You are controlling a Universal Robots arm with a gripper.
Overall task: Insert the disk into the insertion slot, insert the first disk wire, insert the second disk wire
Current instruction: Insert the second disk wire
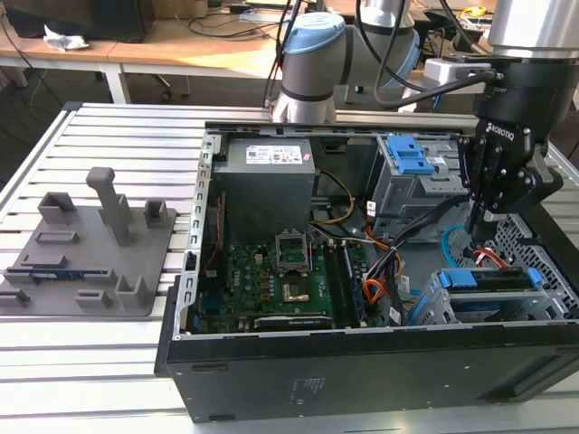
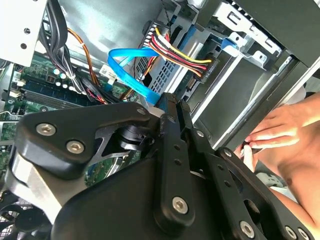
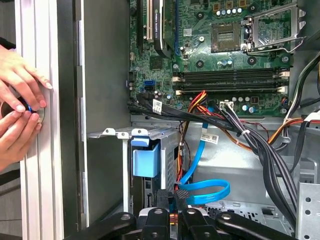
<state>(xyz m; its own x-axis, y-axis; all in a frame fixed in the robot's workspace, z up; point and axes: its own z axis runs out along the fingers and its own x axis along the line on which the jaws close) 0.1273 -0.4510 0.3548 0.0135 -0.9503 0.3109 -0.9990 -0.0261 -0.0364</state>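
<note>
gripper: [image 1: 478, 217] down inside the open case [image 1: 362, 380], at about 3 o'clock in the exterior view; fingers pressed close, pinching the blue wire's end, as read from both wrist views.
disk: [image 1: 493, 278] seated in the slot [image 1: 434, 303] at about 4 o'clock of the exterior view, blue carrier edge showing; insertion step looks done.
first wire: red/orange/black bundle [image 2: 172, 50] runs to a black plug [image 2: 206, 67] sitting against the drive's back end in the second wrist view; looks plugged, not certain.
blue wire: [image 3: 210, 192] loops just above the fingertips in the first wrist view; also seen at [image 2: 131, 67], running down into the finger tips. Plug itself hidden by the fingers.
stage: judged to be the second-wire step, plug not yet confirmed seated.
hands: a person's hands [image 3: 20, 100] rest on the table rail outside the case wall; one also at [image 2: 280, 130], near the gripper body.
risk 1: plug angle hidden, so a skewed push could bend the connector or miss the port.
risk 2: blue loop is tight; a pull could kink it or slip it from the pinch.
risk 3: the bundle lies just beside, so gripper links could snag it and unseat its plug.
risk 4: hand near the arm, pinch hazard if either moves.
</note>
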